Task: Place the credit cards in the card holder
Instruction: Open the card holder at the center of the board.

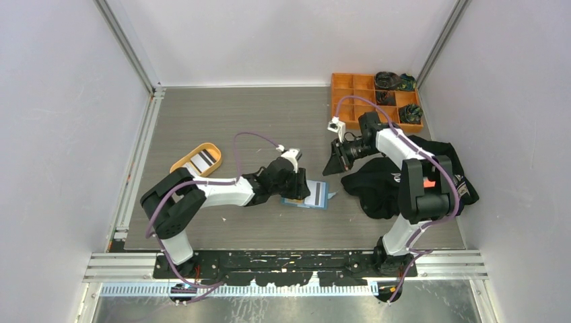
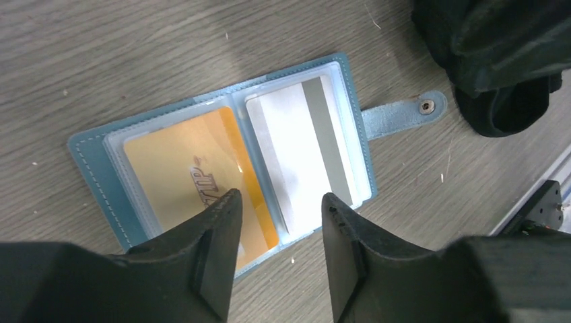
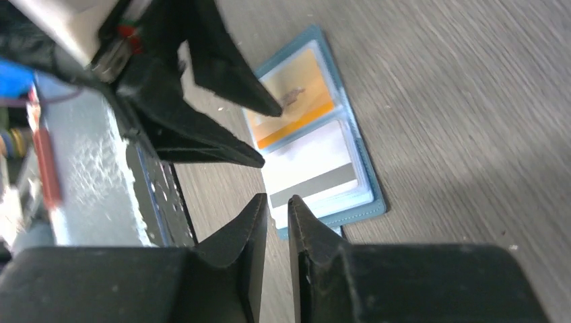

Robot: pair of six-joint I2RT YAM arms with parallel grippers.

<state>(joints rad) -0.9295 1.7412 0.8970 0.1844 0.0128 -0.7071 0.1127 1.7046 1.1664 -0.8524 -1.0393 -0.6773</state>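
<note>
The blue card holder (image 1: 315,196) lies open on the table. In the left wrist view the holder (image 2: 87,155) has an orange card (image 2: 175,168) in its left pocket and a white card with a grey stripe (image 2: 296,148) in its right pocket; its snap tab (image 2: 404,111) points right. My left gripper (image 2: 279,202) hovers open and empty over the holder's near edge. My right gripper (image 3: 277,202) is empty, its jaws almost together, just beside the holder (image 3: 367,208). More striped cards (image 1: 203,159) lie in the orange oval tray.
The orange oval tray (image 1: 183,163) sits at the left. An orange compartment box (image 1: 343,91) with dark items stands at the back right. A black cloth (image 1: 384,192) lies under the right arm, close to the holder's tab.
</note>
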